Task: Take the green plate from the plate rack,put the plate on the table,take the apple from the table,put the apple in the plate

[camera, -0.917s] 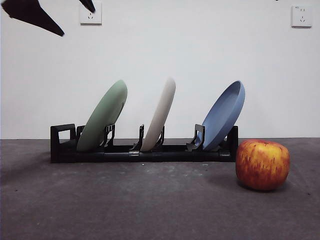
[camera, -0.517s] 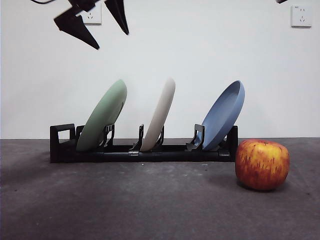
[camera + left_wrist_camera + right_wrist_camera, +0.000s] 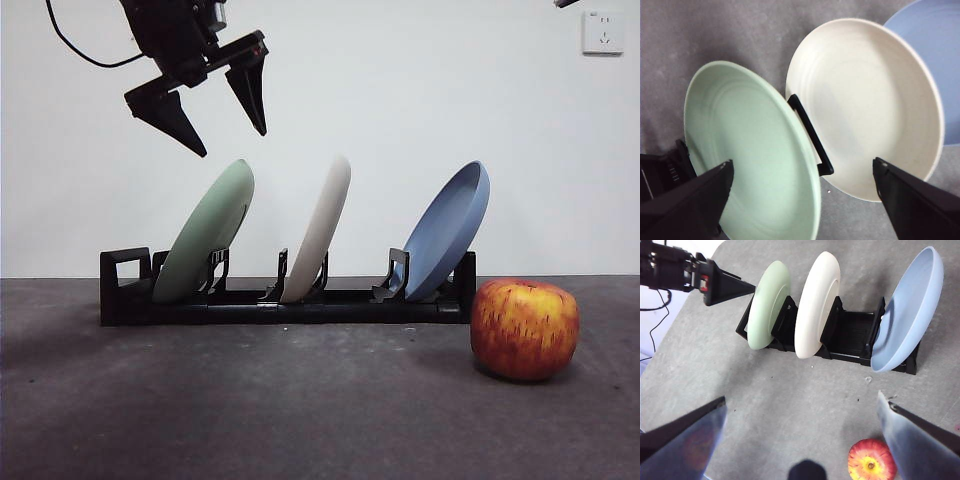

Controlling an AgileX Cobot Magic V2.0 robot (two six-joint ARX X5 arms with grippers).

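Left gripper hovering with jaws spread above the green plate.
The apple is sitting nearest on the table, just beside the plate rack end; at the other end the green plate is leaning in its slot, untouched. Right gripper is waiting high, jaws apart.
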